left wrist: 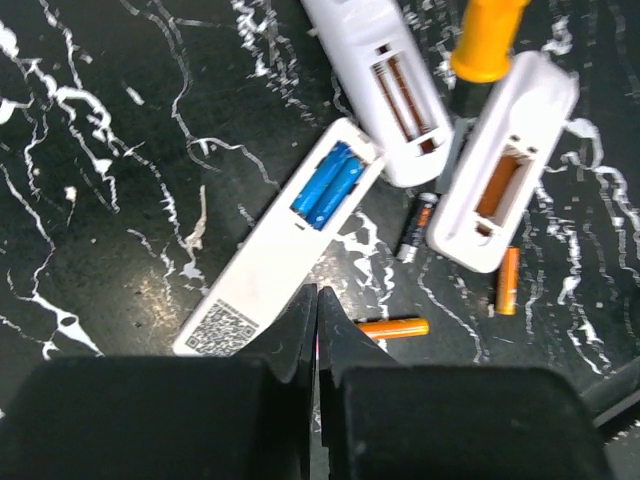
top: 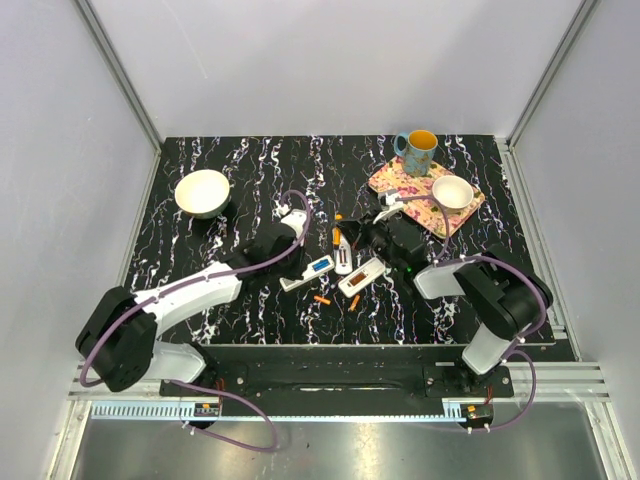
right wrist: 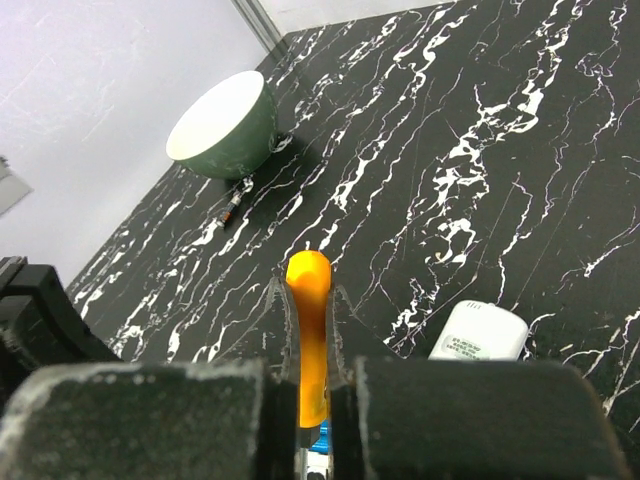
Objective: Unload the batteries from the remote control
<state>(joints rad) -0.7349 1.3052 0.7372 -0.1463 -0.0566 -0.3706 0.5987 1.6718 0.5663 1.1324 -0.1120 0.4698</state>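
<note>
Three white remotes lie back-up at mid-table. The left remote (left wrist: 270,255) (top: 312,271) holds two blue batteries (left wrist: 325,185). The middle remote (left wrist: 385,75) and the right remote (left wrist: 500,170) show empty bays. Loose batteries lie beside them: an orange one (left wrist: 393,327) (top: 321,299), another orange one (left wrist: 508,280) (top: 354,302), and a dark one (left wrist: 413,228). My left gripper (left wrist: 318,300) (top: 290,262) is shut and empty, just short of the left remote's labelled end. My right gripper (right wrist: 310,300) (top: 365,232) is shut on an orange-handled tool (right wrist: 308,330) (left wrist: 485,35) above the remotes.
A green bowl (top: 203,192) (right wrist: 220,125) stands at the back left, with a small battery (right wrist: 233,205) beside it. A patterned mat (top: 400,182) at the back right carries a white bowl (top: 452,192). A blue mug (top: 418,152) stands on the mat's back edge.
</note>
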